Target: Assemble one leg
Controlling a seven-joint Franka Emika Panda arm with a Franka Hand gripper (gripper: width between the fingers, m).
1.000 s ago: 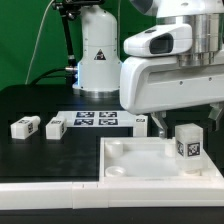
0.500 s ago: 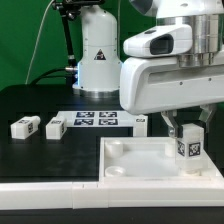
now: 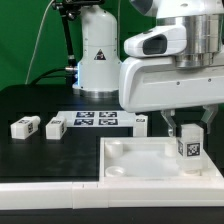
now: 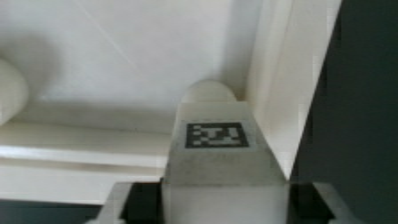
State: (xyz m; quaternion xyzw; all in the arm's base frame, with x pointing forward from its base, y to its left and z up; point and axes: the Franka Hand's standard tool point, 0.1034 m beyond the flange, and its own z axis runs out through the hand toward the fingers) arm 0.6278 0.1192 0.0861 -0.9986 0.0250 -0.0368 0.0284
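Observation:
A white leg [image 3: 190, 146] with a square tag stands upright in the corner of the large white tray-like piece [image 3: 130, 166] at the exterior view's right. My gripper [image 3: 189, 134] comes down from above, one finger on each side of the leg, shut on it. In the wrist view the leg [image 4: 222, 140] fills the space between the dark pads [image 4: 143, 205], with the tray's floor [image 4: 107, 60] and raised rim [image 4: 285, 70] behind it. The leg's foot in the corner is visible above the tray wall.
Two more legs [image 3: 25, 127] [image 3: 56, 127] lie on the black table at the exterior view's left. Another small white block [image 3: 141, 122] lies partly behind my arm. The marker board [image 3: 95, 120] lies flat beyond them. A white robot base [image 3: 98, 50] stands at the back.
The fingers, spread open beside the leg a second ago, have come in on both sides of it and closed against it. The leg has stayed in the tray's corner.

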